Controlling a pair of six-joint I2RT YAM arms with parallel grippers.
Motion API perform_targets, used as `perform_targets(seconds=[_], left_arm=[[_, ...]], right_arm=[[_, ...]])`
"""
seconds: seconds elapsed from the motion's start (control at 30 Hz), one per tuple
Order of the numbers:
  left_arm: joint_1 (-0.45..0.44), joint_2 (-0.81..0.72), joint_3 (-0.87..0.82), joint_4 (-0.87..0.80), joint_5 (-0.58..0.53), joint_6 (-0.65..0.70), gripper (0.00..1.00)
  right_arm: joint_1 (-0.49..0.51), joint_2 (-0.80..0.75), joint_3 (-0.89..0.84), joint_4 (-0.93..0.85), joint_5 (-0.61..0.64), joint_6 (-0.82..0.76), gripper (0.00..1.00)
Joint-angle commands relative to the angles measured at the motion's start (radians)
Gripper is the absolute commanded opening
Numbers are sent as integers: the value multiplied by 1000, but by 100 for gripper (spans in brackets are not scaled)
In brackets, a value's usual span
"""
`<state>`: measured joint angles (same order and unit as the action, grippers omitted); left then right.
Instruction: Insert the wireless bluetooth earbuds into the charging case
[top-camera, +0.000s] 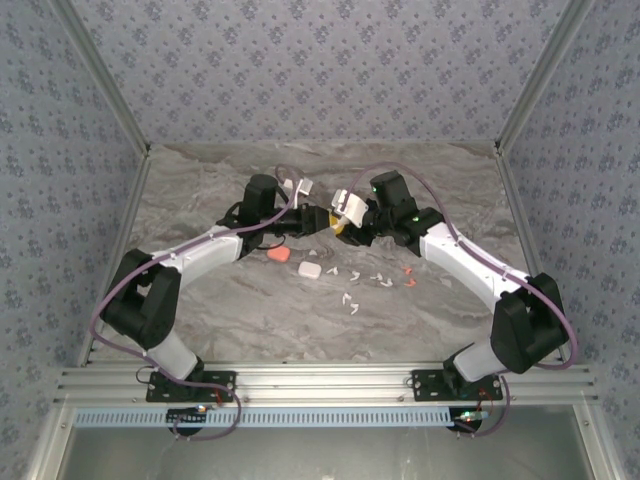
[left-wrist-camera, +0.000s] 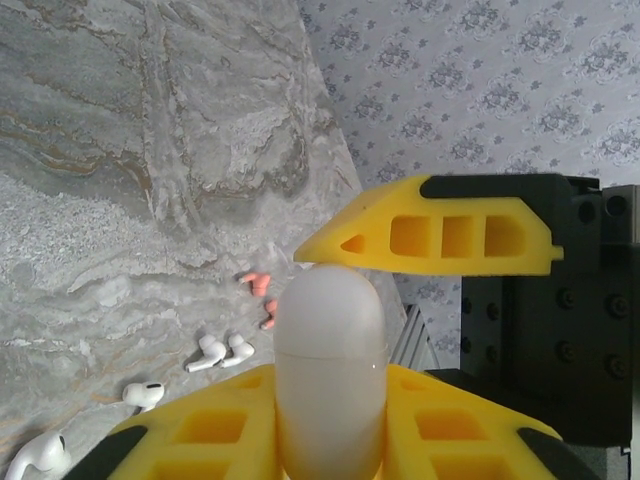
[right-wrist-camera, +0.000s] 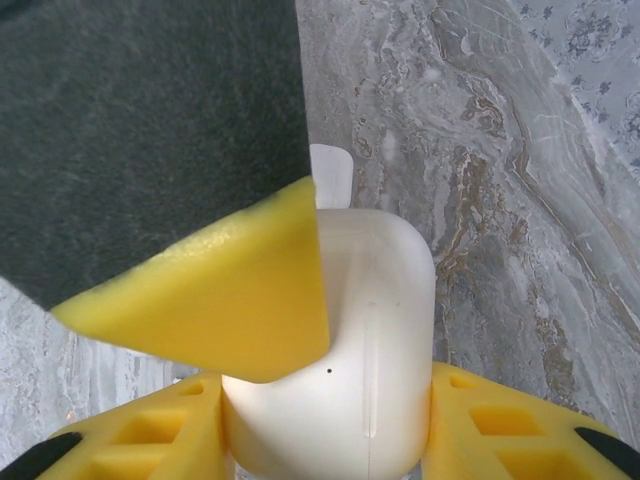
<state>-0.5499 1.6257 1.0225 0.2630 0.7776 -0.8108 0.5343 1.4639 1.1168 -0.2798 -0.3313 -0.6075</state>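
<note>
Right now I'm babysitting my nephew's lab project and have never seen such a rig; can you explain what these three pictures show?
Two robot arms are bolted at the near edge of a marbled table. The wide picture looks down from above and behind them; the other two come from a camera on each wrist. On the table lie tiny white earbuds, orange-red earbuds, an orange-red case and a small white case. The left tool is shut on a rounded white case; the right tool grips a boxy white case. Whether that is one case, I cannot tell.
</note>
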Motion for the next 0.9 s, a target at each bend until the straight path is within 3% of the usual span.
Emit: perform_targets(seconds=[0.0, 0.13, 0.33, 0.53, 0.67, 0.87], left_arm=[[-11, -6, 42, 45, 41, 17, 20], [-11, -27, 27, 61, 10, 42, 18], [-11, -86, -80, 241, -119, 96, 17], [-42, -154, -219, 512, -221, 307, 9], [-79, -178, -251, 607, -166, 468, 6], [-96, -178, -215, 570, -33, 589, 2]], right_arm=[[-5, -20, 11, -20, -50, 39, 51], [-36, -66, -2, -29, -99, 91, 74], [-129, -219, -104, 64, -193, 246, 96], [-229, -371, -278, 336, -270, 553, 100], [-231, -395, -356, 491, -253, 691, 100], [-200, -377, -368, 548, -237, 698, 99]])
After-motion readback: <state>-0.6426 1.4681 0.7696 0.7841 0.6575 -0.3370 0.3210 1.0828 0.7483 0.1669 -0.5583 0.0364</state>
